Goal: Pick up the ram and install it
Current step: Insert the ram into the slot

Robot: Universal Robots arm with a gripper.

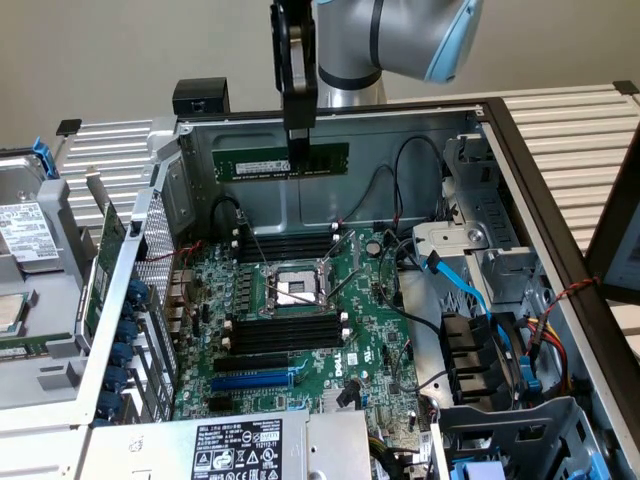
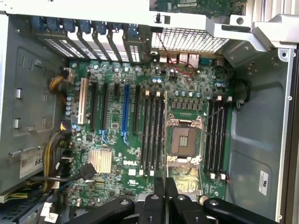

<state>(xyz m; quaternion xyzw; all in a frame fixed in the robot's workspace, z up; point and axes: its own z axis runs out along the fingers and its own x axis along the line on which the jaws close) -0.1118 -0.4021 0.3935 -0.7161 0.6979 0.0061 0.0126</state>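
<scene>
The ram [image 1: 250, 162], a long narrow green stick with a white label, hangs level in the air above the open computer case. My gripper [image 1: 298, 150] is shut on its top edge near the middle, pointing straight down. Below it lies the green motherboard [image 1: 370, 330] with black memory slots [image 1: 285, 245] behind the CPU socket [image 1: 290, 290] and more black slots [image 1: 285, 335] in front of it. In the wrist view my fingertips [image 2: 159, 191] press together over the board, and the ram [image 2: 165, 140] shows edge-on as a thin line beside the memory slots [image 2: 152, 135].
Black cables [image 1: 400, 170] loop inside the case near its back wall. A blue cable [image 1: 470, 290] and drive bays [image 1: 490, 350] fill the exterior view's right. An upright green card [image 1: 105, 270] and slot brackets stand on the left. The power supply [image 1: 240, 450] sits at the front.
</scene>
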